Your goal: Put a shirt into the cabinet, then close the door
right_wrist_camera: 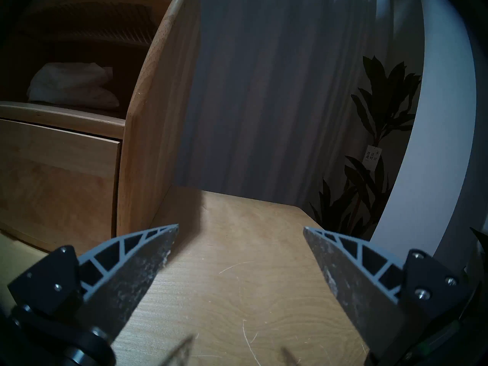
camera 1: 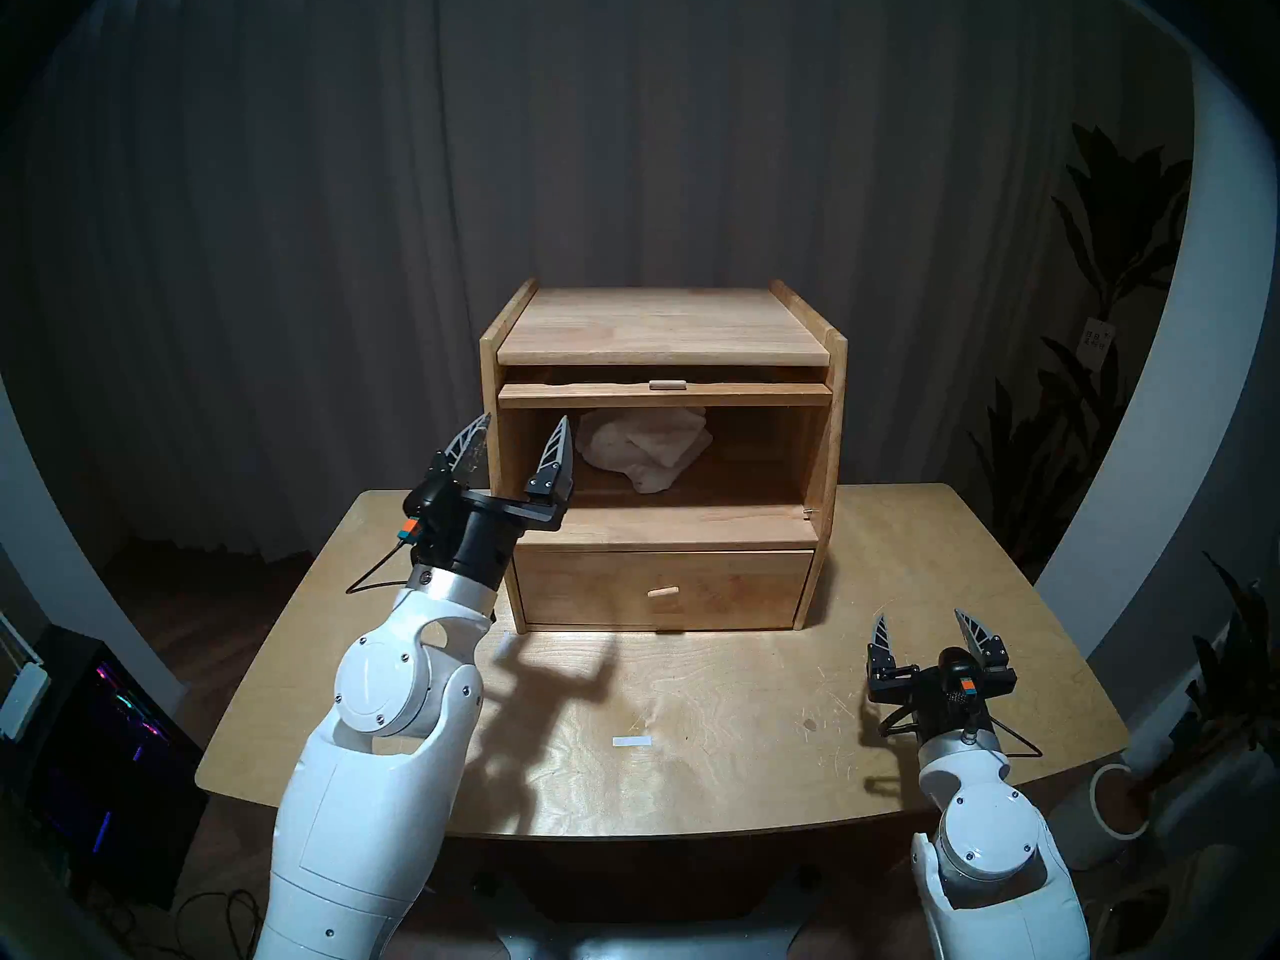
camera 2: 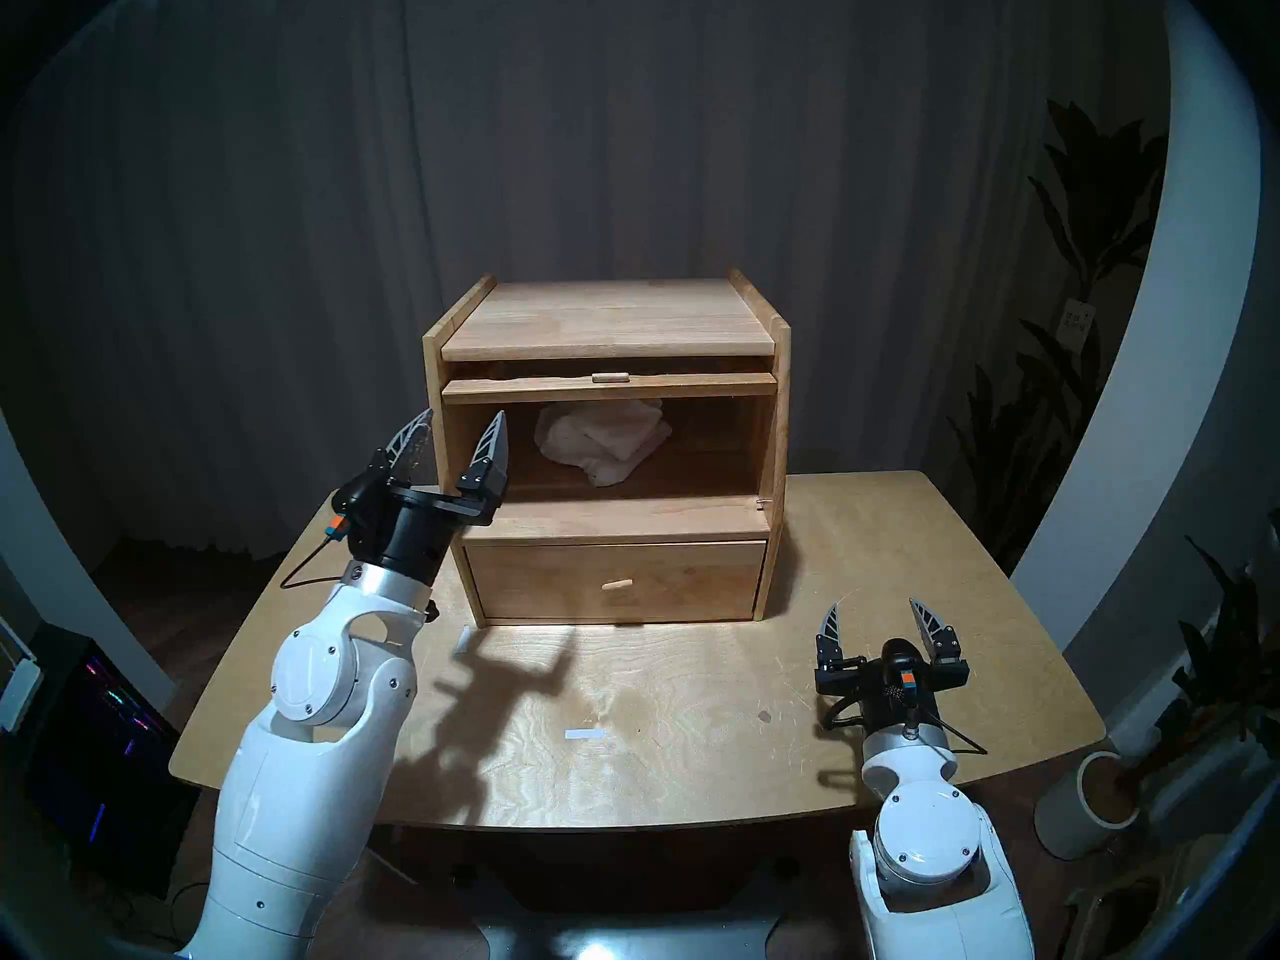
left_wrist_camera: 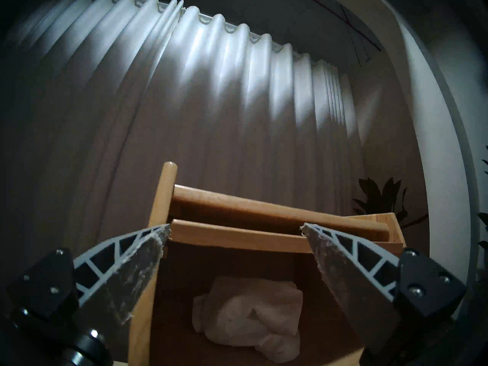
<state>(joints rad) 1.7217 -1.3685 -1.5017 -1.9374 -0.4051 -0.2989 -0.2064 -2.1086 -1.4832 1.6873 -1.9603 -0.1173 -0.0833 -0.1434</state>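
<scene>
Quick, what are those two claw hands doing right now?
Left gripper: open, holding nothing, raised by the cabinet.
Right gripper: open, empty, above the table.

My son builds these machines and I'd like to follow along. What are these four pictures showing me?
It is a robot with two white arms, each ending in a pincer. Two pictures look down from its head; the other two come from cameras on its wrists. On the table stands a wooden cabinet with a drawer. A white shirt already lies inside, and the door is raised, tucked under the top. The left pincer hangs open beside the opening; the right pincer rests open over the table. Neither holds anything.
</scene>
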